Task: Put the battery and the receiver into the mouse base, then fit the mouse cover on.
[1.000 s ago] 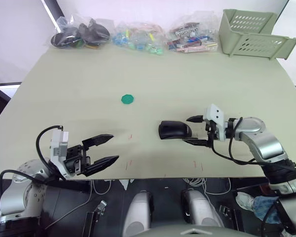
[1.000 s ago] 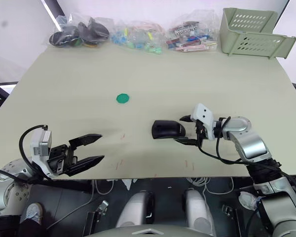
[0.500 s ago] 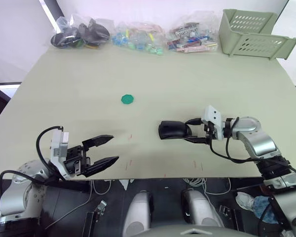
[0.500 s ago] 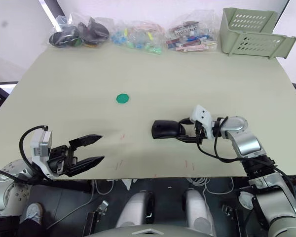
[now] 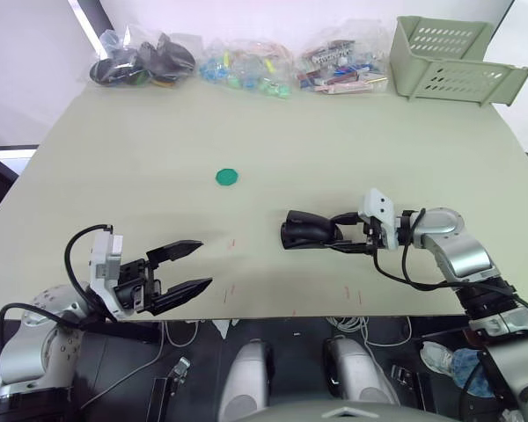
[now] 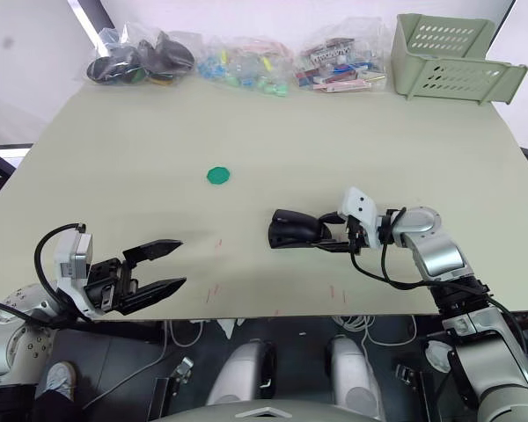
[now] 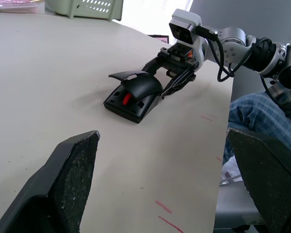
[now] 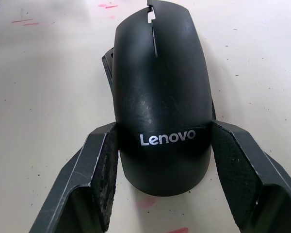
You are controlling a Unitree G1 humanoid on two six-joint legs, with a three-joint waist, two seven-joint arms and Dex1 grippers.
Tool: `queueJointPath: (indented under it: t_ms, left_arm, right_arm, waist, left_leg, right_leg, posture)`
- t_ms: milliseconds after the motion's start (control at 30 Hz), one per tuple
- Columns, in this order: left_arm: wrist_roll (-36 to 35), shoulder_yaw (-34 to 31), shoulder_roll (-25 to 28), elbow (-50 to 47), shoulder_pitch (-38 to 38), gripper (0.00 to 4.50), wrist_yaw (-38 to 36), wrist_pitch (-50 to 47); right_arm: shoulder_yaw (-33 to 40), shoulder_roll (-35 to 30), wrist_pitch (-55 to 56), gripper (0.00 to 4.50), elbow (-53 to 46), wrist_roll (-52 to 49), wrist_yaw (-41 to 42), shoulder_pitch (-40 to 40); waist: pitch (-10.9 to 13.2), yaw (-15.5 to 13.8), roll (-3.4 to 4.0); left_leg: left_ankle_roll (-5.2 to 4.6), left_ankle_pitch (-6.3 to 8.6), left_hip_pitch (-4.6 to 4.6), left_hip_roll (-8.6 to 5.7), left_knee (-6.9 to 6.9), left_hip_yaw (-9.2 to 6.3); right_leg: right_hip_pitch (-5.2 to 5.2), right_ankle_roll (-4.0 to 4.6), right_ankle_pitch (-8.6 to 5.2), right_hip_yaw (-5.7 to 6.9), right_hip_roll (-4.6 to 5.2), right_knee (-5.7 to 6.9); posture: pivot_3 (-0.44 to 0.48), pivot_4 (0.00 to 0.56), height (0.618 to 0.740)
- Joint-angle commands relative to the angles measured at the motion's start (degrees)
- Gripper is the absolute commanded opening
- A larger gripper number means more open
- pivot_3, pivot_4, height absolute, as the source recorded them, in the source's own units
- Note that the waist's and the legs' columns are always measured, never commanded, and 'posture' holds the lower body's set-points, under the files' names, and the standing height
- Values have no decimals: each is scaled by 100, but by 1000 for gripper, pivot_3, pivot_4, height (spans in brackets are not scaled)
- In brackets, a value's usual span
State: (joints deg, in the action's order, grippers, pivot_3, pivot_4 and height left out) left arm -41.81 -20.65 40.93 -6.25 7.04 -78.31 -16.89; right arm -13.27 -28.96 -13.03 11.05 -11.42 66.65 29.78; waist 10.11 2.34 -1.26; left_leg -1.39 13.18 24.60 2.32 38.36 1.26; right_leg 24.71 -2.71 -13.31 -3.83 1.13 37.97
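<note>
Black cover (image 8: 160,92), glossy, sits tilted over the base (image 7: 131,102) near the table's (image 5: 273,132) front middle, its rear clamped between the right hand's (image 5: 345,234) fingers (image 8: 104,170). Left hand (image 5: 187,267) hovers spread wide and holding nothing at the front left edge.

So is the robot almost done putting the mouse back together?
Nearly, it looks like. The mouse cover already sits over the mouse base, and no loose battery or receiver lies on the table, so they are probably inside, though that is hidden. The right gripper is squeezing the cover's back end. Its front is lifted off the base, so pressing it flat is left. The left gripper waits open.
</note>
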Motion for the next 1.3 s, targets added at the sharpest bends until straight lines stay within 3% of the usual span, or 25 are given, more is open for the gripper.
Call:
queueJointPath:
  t_ms: [33,300,667,1300]
  left_arm:
    - [-19,-77,76,-121,-12,4500,-36,85]
    - [-27,-100,96,-110,1,4500,-61,84]
    - [-1,-77,95,-105,11,4500,-63,108]
    - [-15,-80,85,-155,132,4500,-13,127]
  right_arm:
    - [37,17,106,2337,-153,-21,30,99]
    - [87,-120,3,2337,-408,-75,212,383]
    - [-748,-539,-1614,2337,-874,276,861,1918]
    - [-1319,-539,-2408,2337,-855,770,641,2033]
  waist:
    - [0,-1,0]
    - [1,0,1]
    - [2,-5,3]
    - [2,-7,3]
  left_leg:
    - [0,0,0,0,0,0]
    - [0,0,0,0,0,0]
    - [0,0,0,3,-2,-3]
    - [0,0,6,-3,-2,1]
  right_leg:
    - [0,1,-1,0,0,0]
    - [0,-2,1,0,0,1]
    - [3,4,-2,4,0,0]
    - [6,6,-2,4,11,0]
  posture:
    - [0,150,740]
    - [0,150,740]
    - [0,150,740]
    - [0,150,740]
